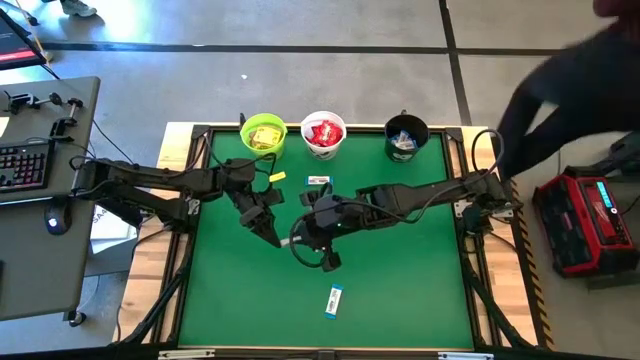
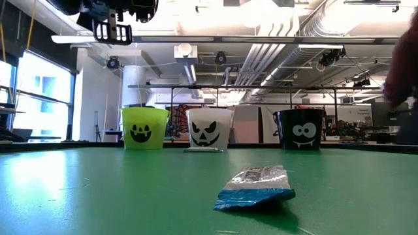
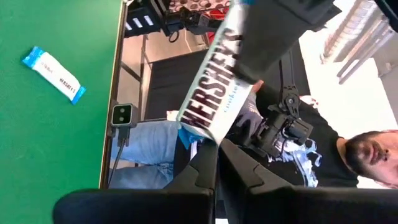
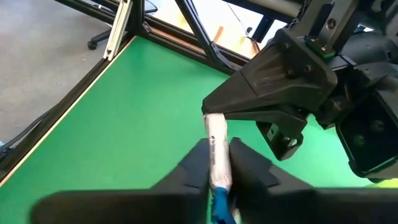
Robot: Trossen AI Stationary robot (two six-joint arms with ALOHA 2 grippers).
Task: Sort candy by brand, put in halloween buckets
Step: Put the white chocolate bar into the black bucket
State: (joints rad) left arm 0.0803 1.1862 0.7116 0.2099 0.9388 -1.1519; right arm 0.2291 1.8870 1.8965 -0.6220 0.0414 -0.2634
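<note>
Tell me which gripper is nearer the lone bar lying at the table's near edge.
Right. The right gripper hangs just beyond the bar, toward the buckets; the left gripper sits farther off to the left.

The worktop [image 1: 400, 290] is bright green inside a pale wooden frame, and both arms are dark, nearly black. Along its far edge stand a lime green bucket [image 2: 144, 128], a white bucket [image 2: 209, 129] and a black bucket [image 2: 299, 129], the first two with dark jack-o'-lantern faces, the black one with white eyes and fangs. The loose candy bar [image 1: 334, 300] has a blue-and-white wrapper with dark lettering, and a small yellow packet [image 1: 277, 177] lies near the lime green bucket.
</note>
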